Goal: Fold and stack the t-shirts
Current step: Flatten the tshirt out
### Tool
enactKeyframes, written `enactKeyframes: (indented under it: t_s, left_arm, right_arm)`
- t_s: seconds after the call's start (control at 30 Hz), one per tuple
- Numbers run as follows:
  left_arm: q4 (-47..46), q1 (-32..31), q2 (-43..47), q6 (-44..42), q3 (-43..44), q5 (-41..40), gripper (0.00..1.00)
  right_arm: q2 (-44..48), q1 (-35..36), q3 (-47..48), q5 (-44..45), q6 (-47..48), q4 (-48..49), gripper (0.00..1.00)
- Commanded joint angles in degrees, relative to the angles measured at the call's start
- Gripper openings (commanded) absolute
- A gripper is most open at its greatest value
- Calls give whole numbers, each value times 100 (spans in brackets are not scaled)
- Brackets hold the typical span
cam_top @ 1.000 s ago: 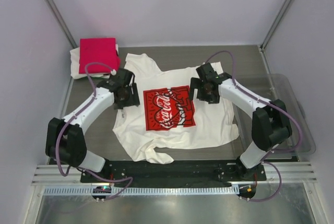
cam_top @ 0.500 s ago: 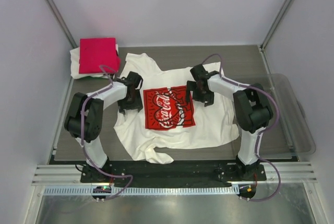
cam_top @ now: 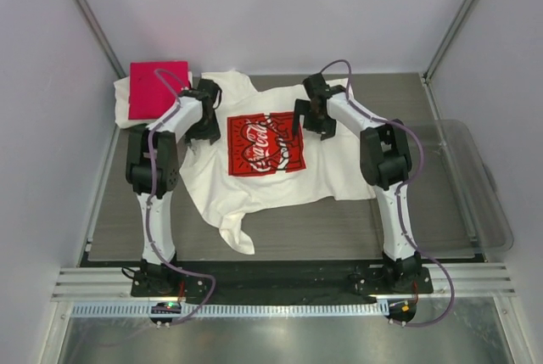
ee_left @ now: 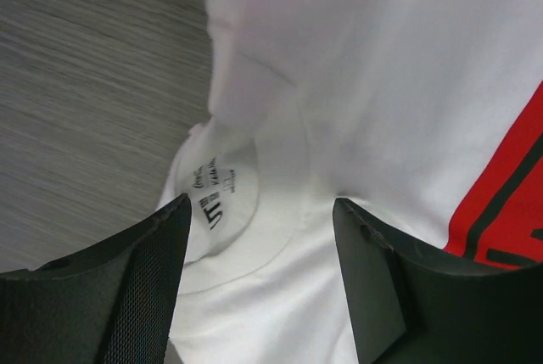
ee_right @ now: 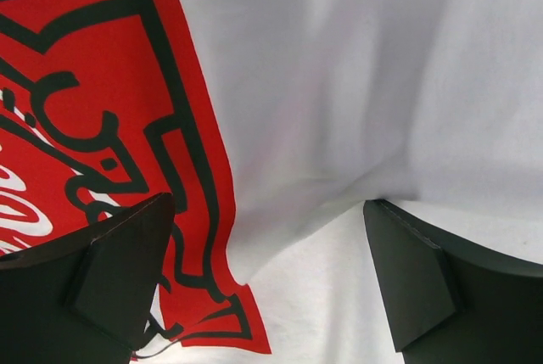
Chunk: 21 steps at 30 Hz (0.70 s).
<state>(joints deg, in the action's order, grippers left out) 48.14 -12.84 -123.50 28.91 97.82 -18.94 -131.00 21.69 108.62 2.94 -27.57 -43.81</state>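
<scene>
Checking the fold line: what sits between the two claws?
In the top view, the red print on the white shirt lies between the left claw and the right claw.

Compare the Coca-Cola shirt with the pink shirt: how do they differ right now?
The Coca-Cola shirt is white with a red chest print; the pink shirt is plain. The Coca-Cola shirt lies spread and rumpled mid-table; the pink shirt is folded square at the far-left corner, atop another white shirt. Neither is lifted off the table.
</scene>
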Motion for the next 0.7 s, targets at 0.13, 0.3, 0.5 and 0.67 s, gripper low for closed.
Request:
enactKeyframes:
  t_s: [0.13, 0.3, 0.5, 0.67]
  left_arm:
    - [776, -271, 1740, -175, -271, -286, 70]
    - [960, -491, 3576, 132, -1501, -75, 70]
    - [794, -500, 6125, 282, -3101, 215, 70]
    - [556, -483, 7610, 256, -3980, 22, 72]
  right_arm:
    - [469, 2, 380, -215, 279, -444, 100]
    - [1444, 439, -137, -14, 305, -690, 100]
    - [2834, 2500, -1404, 496, -353, -743, 94]
    - [2538, 4016, -1292, 839, -1118, -655, 80]
